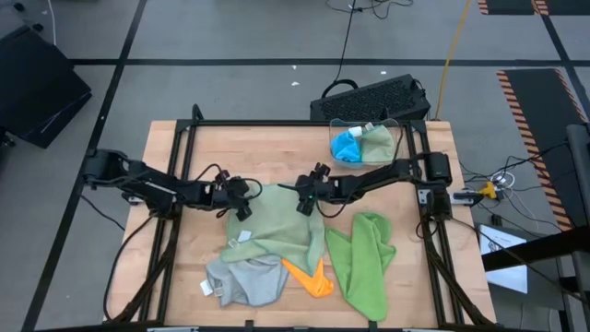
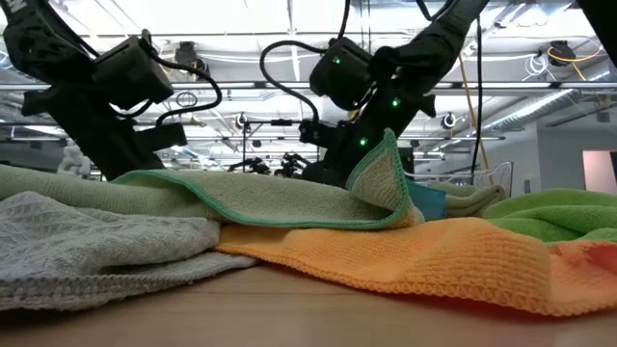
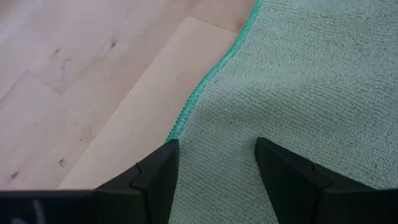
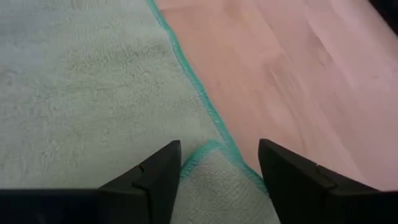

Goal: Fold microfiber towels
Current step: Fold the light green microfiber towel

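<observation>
A sage green microfiber towel (image 1: pixel 277 229) lies spread in the table's middle, partly over a grey towel (image 1: pixel 244 279) and an orange towel (image 1: pixel 309 278). A lime green towel (image 1: pixel 361 260) lies bunched to the right. My left gripper (image 3: pixel 216 146) is open over the sage towel's left part, beside its teal edge (image 3: pixel 205 87). My right gripper (image 4: pixel 219 146) is open at the towel's far right corner, which stands turned up (image 2: pixel 386 169) in front of it. My right gripper comes slanting down from the table's right, and its open fingers (image 4: pixel 155 171) stand on either side of the sage towel's turned-over corner (image 4: pixel 214 168). I cannot tell whether a finger touches the cloth. I cannot tell whether my left gripper touches the towel.
A clear container (image 1: pixel 367 140) at the back right holds a bright blue towel (image 1: pixel 347 146) and a pale green one. A dark case (image 1: pixel 373 97) lies beyond the table's far edge. Bare wood (image 1: pixel 198 258) shows at the near left.
</observation>
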`<action>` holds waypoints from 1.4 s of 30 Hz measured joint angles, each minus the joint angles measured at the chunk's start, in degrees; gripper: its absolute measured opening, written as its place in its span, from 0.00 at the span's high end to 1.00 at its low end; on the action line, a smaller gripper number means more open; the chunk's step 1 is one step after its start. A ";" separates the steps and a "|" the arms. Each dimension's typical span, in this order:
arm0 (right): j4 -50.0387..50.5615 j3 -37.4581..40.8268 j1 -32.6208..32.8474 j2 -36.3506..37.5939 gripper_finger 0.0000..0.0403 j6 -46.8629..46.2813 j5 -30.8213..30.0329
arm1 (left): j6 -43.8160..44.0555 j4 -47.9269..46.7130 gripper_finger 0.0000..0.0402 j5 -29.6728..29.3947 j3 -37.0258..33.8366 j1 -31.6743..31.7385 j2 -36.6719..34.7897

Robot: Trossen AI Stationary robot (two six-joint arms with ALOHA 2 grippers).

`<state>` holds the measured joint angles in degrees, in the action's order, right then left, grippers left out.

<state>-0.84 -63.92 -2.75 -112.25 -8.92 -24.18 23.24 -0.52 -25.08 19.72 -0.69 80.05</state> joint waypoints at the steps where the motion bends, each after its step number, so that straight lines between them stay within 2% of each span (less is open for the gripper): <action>1: 1.39 0.00 -0.12 0.44 0.51 -0.04 -0.01 | -0.06 -0.06 0.46 0.00 -0.02 0.02 0.00; 6: 8.26 0.02 -0.26 2.38 0.55 -0.46 -2.77 | -0.22 -0.44 0.46 -0.02 -0.06 0.02 0.04; 17: 23.61 0.07 0.24 7.01 0.61 -3.29 -2.01 | 0.66 -1.71 0.46 -0.20 -0.06 0.02 0.09; 22: 26.97 0.15 1.33 10.90 0.62 -5.97 1.63 | -0.40 -3.15 0.46 2.24 0.06 -0.26 -3.64; 25: 23.20 1.55 1.83 12.59 0.62 -9.47 1.78 | -1.45 -5.56 0.46 3.89 0.50 -1.00 -7.77; 31: 6.38 2.91 0.96 12.12 0.52 -10.35 1.96 | -3.08 -5.39 0.46 2.54 1.01 -1.25 -13.76; 34: 5.59 2.43 -1.85 11.13 0.43 -15.04 2.91 | -2.06 -6.94 0.46 2.13 1.01 -1.25 -15.26; 36: 5.78 2.43 -3.85 10.52 0.37 -15.87 5.94 | -1.52 -8.96 0.46 2.05 1.03 -1.25 -15.49; 39: 5.71 2.43 -5.55 10.04 0.31 -13.31 9.16 | -0.53 -12.02 0.46 1.13 1.03 -1.14 -15.78; 42: 5.60 2.36 -7.88 10.10 0.30 -9.72 13.68 | -0.19 -13.38 0.46 1.16 1.07 -0.25 -15.78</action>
<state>4.75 -61.56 -10.63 -102.15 -18.64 -10.50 23.05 -13.89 -23.92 20.80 -0.94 64.27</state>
